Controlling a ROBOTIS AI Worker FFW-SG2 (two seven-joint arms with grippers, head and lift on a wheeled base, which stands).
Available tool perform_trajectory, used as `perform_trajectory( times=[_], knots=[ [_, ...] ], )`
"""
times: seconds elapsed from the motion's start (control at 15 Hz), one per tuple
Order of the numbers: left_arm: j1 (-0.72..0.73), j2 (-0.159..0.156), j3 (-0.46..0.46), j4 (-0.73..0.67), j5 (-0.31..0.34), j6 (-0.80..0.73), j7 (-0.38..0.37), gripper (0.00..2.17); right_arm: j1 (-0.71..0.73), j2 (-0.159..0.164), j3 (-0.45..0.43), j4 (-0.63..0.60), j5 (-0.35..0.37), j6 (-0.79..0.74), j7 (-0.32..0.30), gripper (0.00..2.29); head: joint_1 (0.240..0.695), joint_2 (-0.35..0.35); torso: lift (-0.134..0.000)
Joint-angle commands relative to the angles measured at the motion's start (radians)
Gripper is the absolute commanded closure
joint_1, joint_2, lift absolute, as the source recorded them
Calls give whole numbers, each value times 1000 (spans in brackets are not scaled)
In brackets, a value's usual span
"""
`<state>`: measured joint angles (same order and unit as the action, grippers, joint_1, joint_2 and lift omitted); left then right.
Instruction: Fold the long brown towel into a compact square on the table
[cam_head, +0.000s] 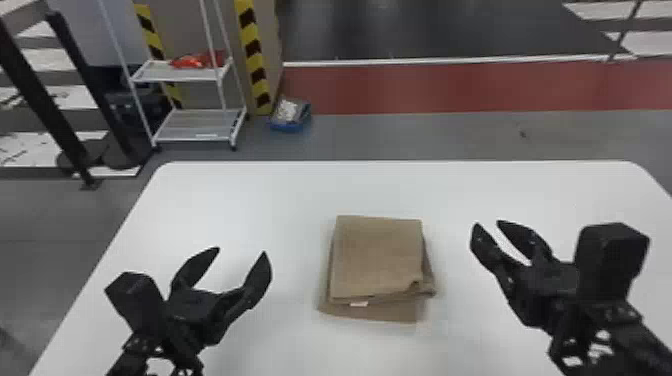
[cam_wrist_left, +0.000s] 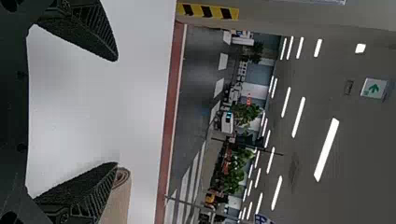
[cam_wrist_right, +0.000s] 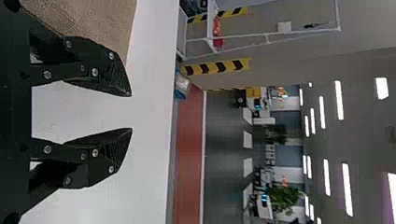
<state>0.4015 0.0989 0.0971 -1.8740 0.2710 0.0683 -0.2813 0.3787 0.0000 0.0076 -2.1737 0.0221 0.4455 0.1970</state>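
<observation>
The left arm's tool, a pair of flat black pointed fingers (cam_head: 258, 274), stands spread wide in the head view with nothing between its tips, on the left part of the tabletop. The right arm's tool, of the same black two-fingered make (cam_head: 487, 247), is parted more narrowly and is likewise empty, on the opposite side. Between them, apart from both, lies the brown cloth towel (cam_head: 377, 257), folded into a thick, nearly square stack on the smooth white tabletop with rounded corners (cam_head: 240, 200). Its top panel is fairly flat, but the layers beneath do not line up: a lower one juts out along the edge nearest the robot, and another peeks out at the right, where the near corner is rumpled. A small white tag (cam_head: 359, 304) sits at the near edge of the upper layers. The placement of the tools, one to each side and free of the cloth, suggests that the main folds are made and the bundle is being left to lie under its own weight. The task looks all but finished; if a squarer shape is wanted, a light tuck of the near and right edges would serve, though a hard push could slide the loose layers further askew.
</observation>
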Motion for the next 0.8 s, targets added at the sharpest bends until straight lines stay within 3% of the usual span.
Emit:
perform_trajectory(
  times=[0.0,0.13,0.4,0.73],
  knots=[
    [33,-5,1,-36,-4,-1,5,80,167,1,15,-34,-1,-280,-64,66,695,67,-124],
    [74,-11,10,-63,-13,-14,17,80,267,1,20,-29,-5,-492,-107,70,695,60,-124],
    [189,-31,30,-117,-24,-146,70,80,286,1,40,37,-5,-550,-122,80,695,73,-124],
    [223,-67,55,-142,-46,-195,102,80,287,1,51,51,-5,-557,-122,83,695,125,-124]
  ],
)
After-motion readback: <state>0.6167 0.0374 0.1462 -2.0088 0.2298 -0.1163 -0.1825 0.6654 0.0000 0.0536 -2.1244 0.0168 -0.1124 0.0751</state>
